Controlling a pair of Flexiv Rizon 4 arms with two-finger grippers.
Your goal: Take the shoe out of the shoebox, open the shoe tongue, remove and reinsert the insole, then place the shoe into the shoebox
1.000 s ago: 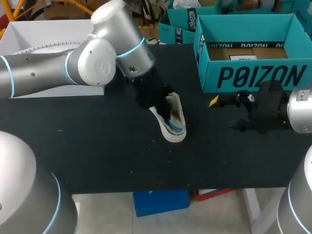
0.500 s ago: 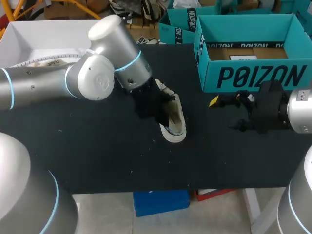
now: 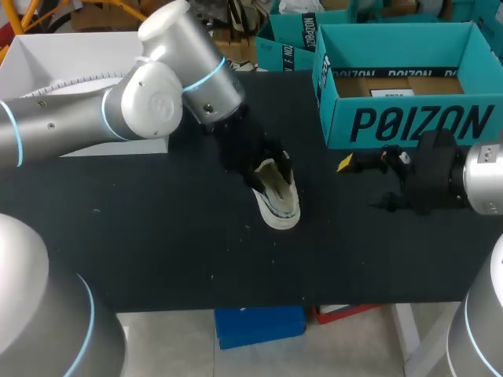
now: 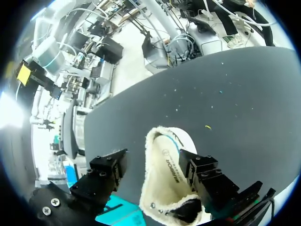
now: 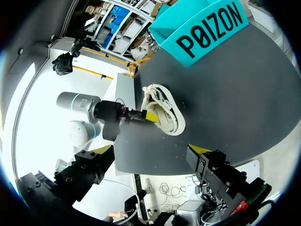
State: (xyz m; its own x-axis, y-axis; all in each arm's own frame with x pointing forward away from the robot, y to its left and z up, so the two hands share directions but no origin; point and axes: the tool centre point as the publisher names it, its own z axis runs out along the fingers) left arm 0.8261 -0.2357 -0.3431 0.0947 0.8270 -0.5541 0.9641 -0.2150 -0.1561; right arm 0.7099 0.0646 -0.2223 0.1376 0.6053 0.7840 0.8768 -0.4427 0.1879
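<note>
The left gripper (image 4: 153,161) stands open above the dark grey table (image 4: 235,103), and the cream-white shoe with fluffy lining (image 4: 164,181) lies between its black fingers (image 4: 104,175), close against one and apart from the other.

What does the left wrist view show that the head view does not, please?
The left wrist view looks more closely down into the shoe: its fleecy lining and the insole inside, with the left gripper open, one finger at each side of the opening. The head view more clearly shows the shoebox at the table's far right, and the right gripper, open, in front of it and apart from the shoe. Both show the shoe on the black table, outside the shoebox.
</note>
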